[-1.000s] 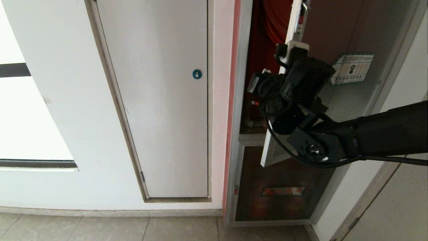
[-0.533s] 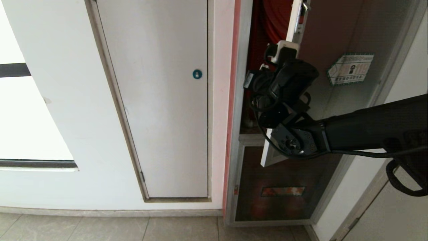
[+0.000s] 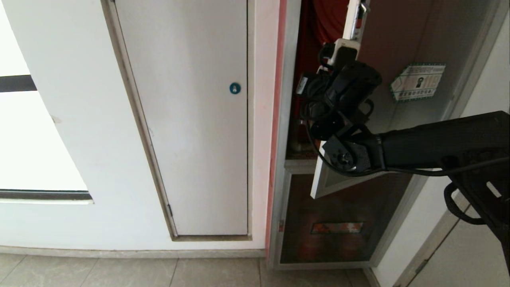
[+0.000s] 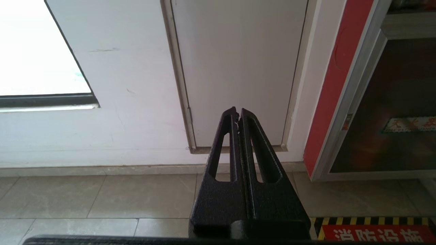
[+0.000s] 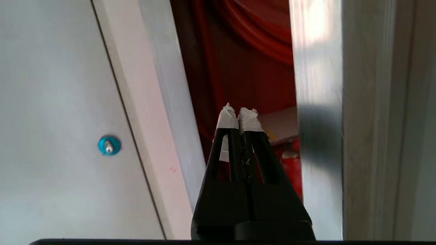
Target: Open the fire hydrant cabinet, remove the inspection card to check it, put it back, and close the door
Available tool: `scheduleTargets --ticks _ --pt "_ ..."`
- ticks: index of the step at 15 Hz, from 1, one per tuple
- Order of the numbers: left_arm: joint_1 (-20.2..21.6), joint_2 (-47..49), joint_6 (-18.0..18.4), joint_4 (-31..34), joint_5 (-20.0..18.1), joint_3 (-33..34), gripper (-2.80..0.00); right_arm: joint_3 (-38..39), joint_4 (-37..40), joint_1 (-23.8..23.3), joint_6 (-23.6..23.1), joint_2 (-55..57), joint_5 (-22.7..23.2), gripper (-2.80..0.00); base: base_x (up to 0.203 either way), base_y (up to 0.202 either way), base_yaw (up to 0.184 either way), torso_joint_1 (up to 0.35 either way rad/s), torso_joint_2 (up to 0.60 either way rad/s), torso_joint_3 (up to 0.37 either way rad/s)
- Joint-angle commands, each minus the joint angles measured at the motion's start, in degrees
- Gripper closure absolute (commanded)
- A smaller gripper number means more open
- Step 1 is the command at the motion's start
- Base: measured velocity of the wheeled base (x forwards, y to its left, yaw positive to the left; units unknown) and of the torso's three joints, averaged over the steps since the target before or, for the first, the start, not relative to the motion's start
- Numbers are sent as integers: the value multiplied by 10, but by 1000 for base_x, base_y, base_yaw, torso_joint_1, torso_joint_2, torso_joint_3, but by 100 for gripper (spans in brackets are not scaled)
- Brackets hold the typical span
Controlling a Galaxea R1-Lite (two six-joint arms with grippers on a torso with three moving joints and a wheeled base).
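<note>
Right gripper (image 5: 240,114) raised at gap of fire hydrant cabinet (image 3: 318,24), beside edge of half-open door (image 3: 398,44), taped fingertips (image 5: 226,119) pressed together, holding nothing. Inspection card: can't make out. Left gripper (image 4: 237,112) parked low, also closed.

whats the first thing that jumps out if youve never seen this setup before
The black right arm reaching in from the right, its right gripper shut with white-taped tips, aimed at the gap of the half-open door. Through that gap glows the red inside of the fire hydrant cabinet, with a curved red hose reel up top. To the left is a plain white door with a small blue round lock.
</note>
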Motion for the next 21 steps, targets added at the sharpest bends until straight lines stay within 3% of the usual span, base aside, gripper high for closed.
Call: scheduleTargets --ticks 1,17,21 --pt "0 0 0 0 0 1 0 -22 3 -2 -4 13 -2 0 0 0 0 0 0 0" --pt "0 0 0 0 0 2 0 -16 61 -17 -4 -31 -20 0 0 0 0 0 0 0" --pt "0 0 0 0 0 2 0 39 68 -16 -2 -73 -24 0 0 0 0 0 0 0"
